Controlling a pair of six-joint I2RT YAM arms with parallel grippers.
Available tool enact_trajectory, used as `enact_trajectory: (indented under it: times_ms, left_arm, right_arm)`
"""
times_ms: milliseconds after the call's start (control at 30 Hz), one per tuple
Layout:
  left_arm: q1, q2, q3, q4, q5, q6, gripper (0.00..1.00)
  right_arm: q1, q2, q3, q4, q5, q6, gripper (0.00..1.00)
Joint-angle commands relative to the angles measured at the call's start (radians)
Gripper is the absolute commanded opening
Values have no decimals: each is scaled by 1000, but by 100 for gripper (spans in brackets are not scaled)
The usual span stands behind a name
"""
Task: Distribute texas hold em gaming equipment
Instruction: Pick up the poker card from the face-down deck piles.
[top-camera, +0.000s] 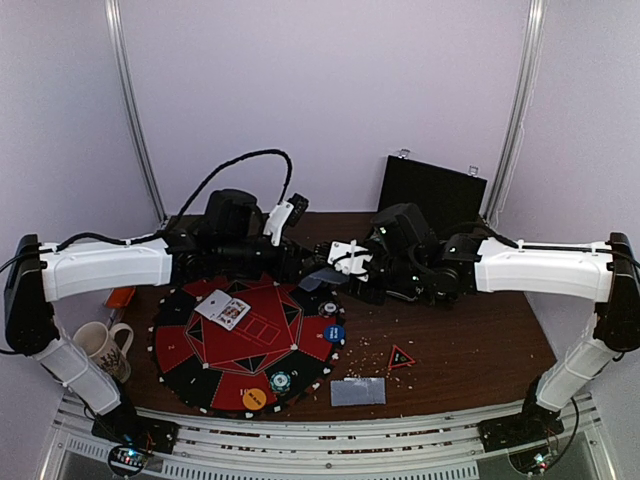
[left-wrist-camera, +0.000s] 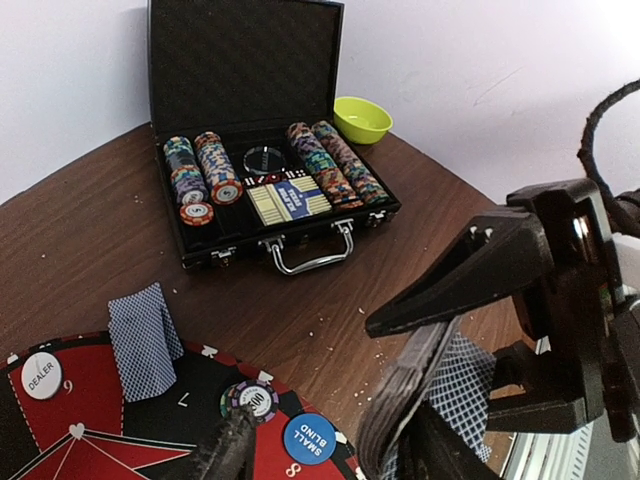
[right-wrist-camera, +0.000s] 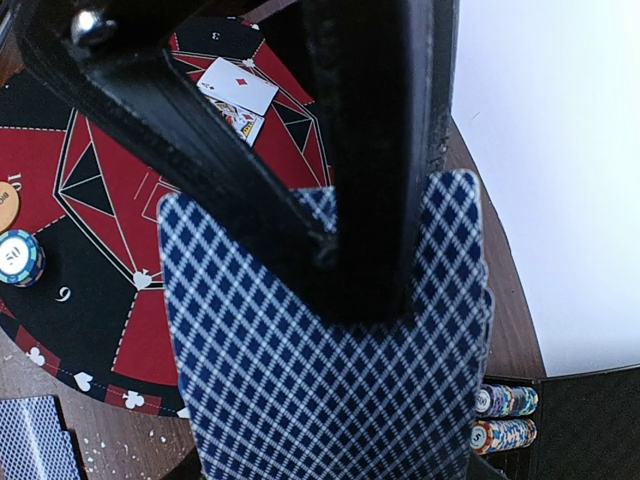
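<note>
Near the table (top-camera: 470, 350) edge, a face-down card pile (top-camera: 357, 391) lies flat, its long axis parallel to that edge. On the mat (top-camera: 215, 350), an orange disc (top-camera: 254, 399) and a chip (top-camera: 279, 380) sit at the near rim. A blue disc (top-camera: 333, 333) sits at the right rim, and face-up cards (top-camera: 226, 310) lie left of centre.

Over the mat's far right rim, the held cards (right-wrist-camera: 330, 380) hang from the right gripper (right-wrist-camera: 335, 268). Its fingers are wide apart, one at each of their side edges. The patterned back faces the wrist camera and the long axis runs on from the fingertips.

The left gripper (top-camera: 298, 266) faces it from the left; whether its fingers bear on the cards cannot be told. Both forearms reach inward, roughly level.

Beyond them, the chip case (left-wrist-camera: 250, 60) stands open.
</note>
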Motion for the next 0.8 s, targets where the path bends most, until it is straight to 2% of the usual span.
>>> enact_trajectory:
  times_ms: [0, 167, 367, 500, 767]
  left_arm:
    - [5, -43, 4, 11, 62, 31, 55]
    - [5, -55, 2, 20, 100, 34, 44]
    - [5, -33, 17, 15, 147, 31, 14]
    - [5, -40, 19, 9, 147, 36, 0]
    - [12, -120, 6, -57, 143, 127, 0]
  right_arm:
    - [5, -10, 11, 16, 20, 9, 51]
    - [6, -13, 6, 17, 22, 14, 51]
    - [6, -19, -3, 22, 25, 16, 51]
    - [4, -24, -5, 22, 31, 16, 51]
    - [-7, -37, -27, 24, 45, 16, 51]
